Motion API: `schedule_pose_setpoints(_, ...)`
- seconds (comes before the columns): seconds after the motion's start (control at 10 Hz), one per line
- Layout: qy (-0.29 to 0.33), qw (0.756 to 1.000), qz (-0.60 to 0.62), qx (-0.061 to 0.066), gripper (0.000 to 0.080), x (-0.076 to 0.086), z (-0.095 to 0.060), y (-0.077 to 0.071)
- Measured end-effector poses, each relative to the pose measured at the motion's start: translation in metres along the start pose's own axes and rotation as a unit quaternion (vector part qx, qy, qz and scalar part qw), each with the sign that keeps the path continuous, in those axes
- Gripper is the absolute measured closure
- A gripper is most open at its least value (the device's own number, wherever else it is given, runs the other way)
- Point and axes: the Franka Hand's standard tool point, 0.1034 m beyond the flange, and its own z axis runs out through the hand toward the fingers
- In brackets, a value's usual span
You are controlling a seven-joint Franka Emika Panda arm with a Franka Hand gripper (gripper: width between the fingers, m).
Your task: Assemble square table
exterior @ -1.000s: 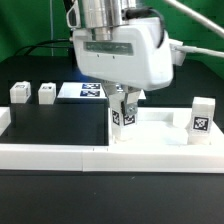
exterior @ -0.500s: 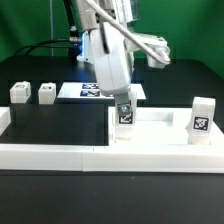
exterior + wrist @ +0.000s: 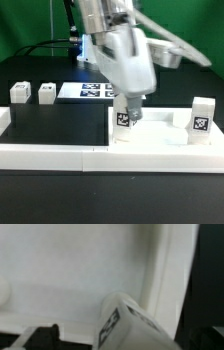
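Gripper [image 3: 127,105], fingers spread apart and clamping nothing, directly over a leg [image 3: 125,118] standing at the tabletop's [image 3: 160,137] end toward the exterior view's left. A second leg [image 3: 202,115] stands at the tabletop's opposite end. A third leg [image 3: 46,93] and fourth leg [image 3: 19,92] sit well apart from the tabletop.

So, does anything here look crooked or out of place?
Slightly, yes. The leg below the end effector, at one corner of the white tray, seems to lean, while the other leg at the exterior view's right stands straight.
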Motion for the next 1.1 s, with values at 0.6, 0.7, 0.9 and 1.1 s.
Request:
schedule_pose_setpoints(0.6, -0.002, 0.942, -0.333, -0.030, 0.0151, 0.0077, -0.0014, -0.0005)
schedule_pose_setpoints(0.7, 0.001, 0.926, -0.377, -0.039, 0.0151, 0.0094, -0.0015, -0.0029)
schedule_pose_setpoints(0.9, 0.001, 0.930, -0.366, -0.038, 0.0151, 0.0090, -0.0006, -0.0019)
schedule_pose_setpoints(1.1, 0.002, 0.940, -0.338, -0.038, 0.0414, 0.0085, -0.0004, -0.0020)
